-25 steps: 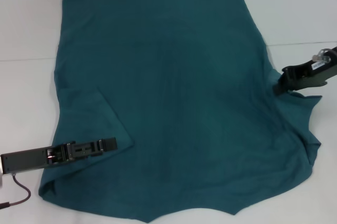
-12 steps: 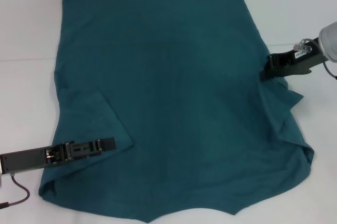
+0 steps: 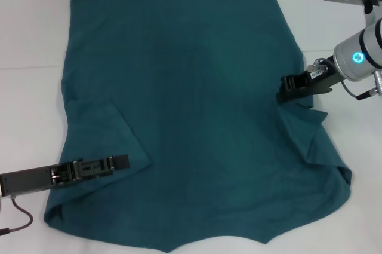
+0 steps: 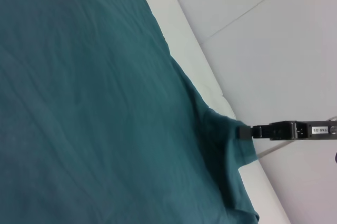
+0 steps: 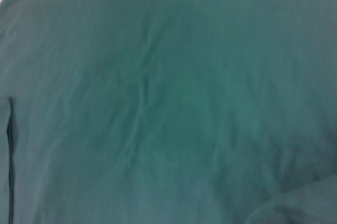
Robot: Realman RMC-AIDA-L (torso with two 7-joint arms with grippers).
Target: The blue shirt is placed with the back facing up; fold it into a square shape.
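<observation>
One blue shirt (image 3: 197,110) and two robot hands are what you have in front of you, all on a white tabletop (image 3: 30,104). You see the shirt spread nearly flat across the middle of the head view, a plain dark teal with no print showing, its straight hem toward the top of the frame and its ragged lower edge near the bottom. At lower left, its sleeve is already folded inward over the body as a triangular flap. Your left hand (image 3: 122,162) lies low along the bottom-left of the frame, its tip resting on that flap's edge; whether it is clenched or released you cannot tell from these views. Your right hand (image 3: 286,89) sits at the shirt's right edge, mid-height, pinched tight on the right sleeve, which hangs crumpled below it in pointed folds. The left wrist view shows that same hand (image 4: 243,132) far off, gripping the bunched cloth at the tabletop's edge. Compared with a second ago, your right hand has carried the sleeve inward toward the frame's centre, so less cloth sticks out at the right, while your left hand has not shifted.
</observation>
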